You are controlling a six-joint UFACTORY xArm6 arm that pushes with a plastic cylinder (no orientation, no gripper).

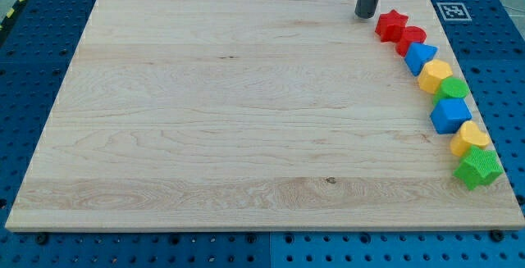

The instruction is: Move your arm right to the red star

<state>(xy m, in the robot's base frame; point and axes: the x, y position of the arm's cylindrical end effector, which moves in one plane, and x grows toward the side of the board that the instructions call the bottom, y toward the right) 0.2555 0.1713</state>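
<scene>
The red star (391, 24) lies near the board's top right corner, at the head of a curved line of blocks. My tip (365, 15) rests on the board just left of the star, with a small gap between them. Below the star follow a second red block (412, 38) of unclear shape, a blue block (421, 56), a yellow block (435, 76), a green block (454, 88), a blue block (449, 114), a yellow block (470, 137) and a green star (478, 168).
The wooden board (238, 112) sits on a blue perforated table. The line of blocks runs close along the board's right edge. A black-and-white marker tag (451, 10) lies at the top right corner.
</scene>
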